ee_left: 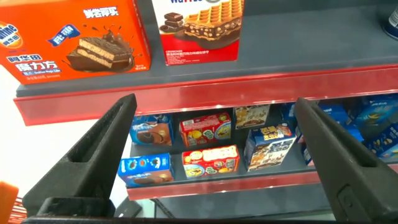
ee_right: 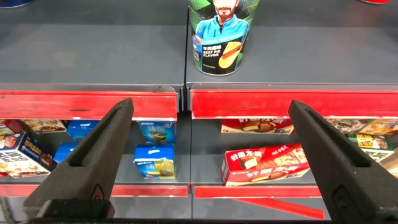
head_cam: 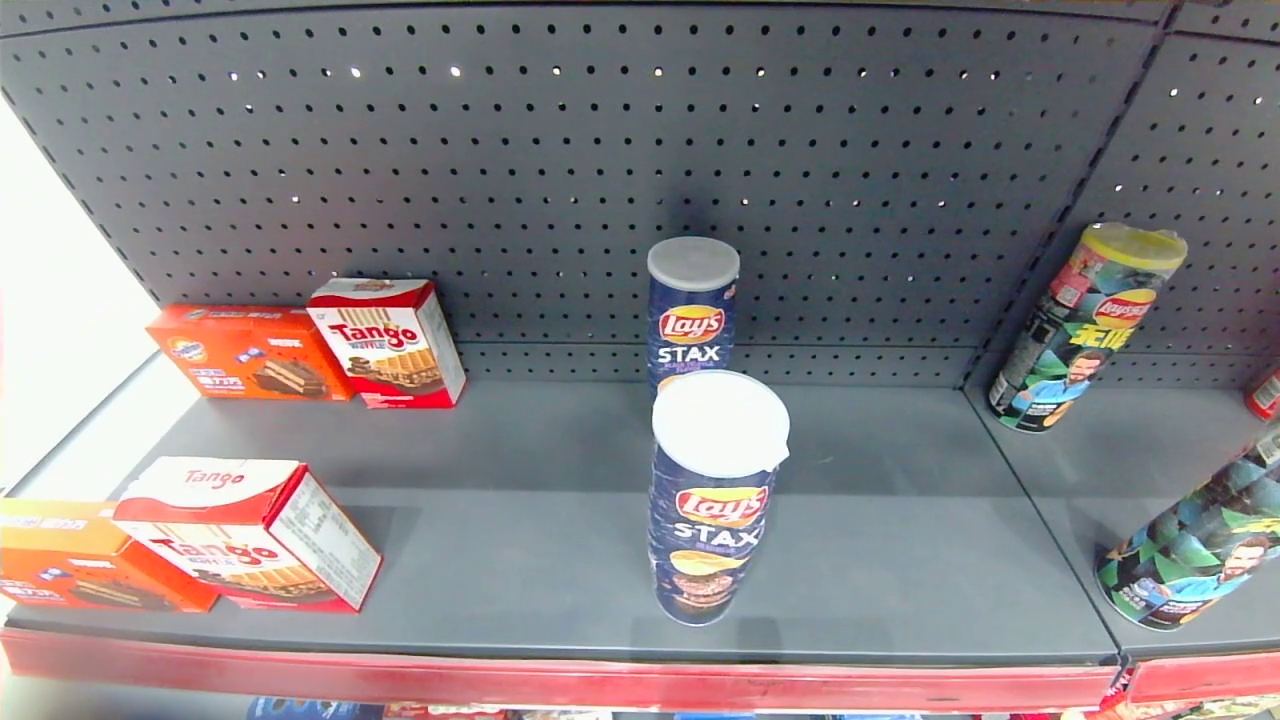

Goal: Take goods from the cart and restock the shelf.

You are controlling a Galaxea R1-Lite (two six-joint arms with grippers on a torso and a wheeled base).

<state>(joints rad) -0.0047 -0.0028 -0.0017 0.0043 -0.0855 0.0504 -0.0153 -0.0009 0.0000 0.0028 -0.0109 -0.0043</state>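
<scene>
Shelf (head_cam: 900, 520) deck straight ahead, part stocked. Near blue can (head_cam: 712, 500) stands upright at centre by the front edge, far blue can (head_cam: 690, 320) behind it, green can (head_cam: 1190, 560) near right, red box (head_cam: 250, 535) near left. Left gripper (ee_left: 214, 102) is wide and empty, facing the red front rail (ee_left: 186, 93) below the red box (ee_left: 74, 43). Right gripper (ee_right: 211, 104) is wide and empty, in front of the green can. Risk: both sit at rail level, so a straight push in likely clips the rail. Tall cans look tippy, and an arm reaching past the near blue can could knock it off the edge.
</scene>
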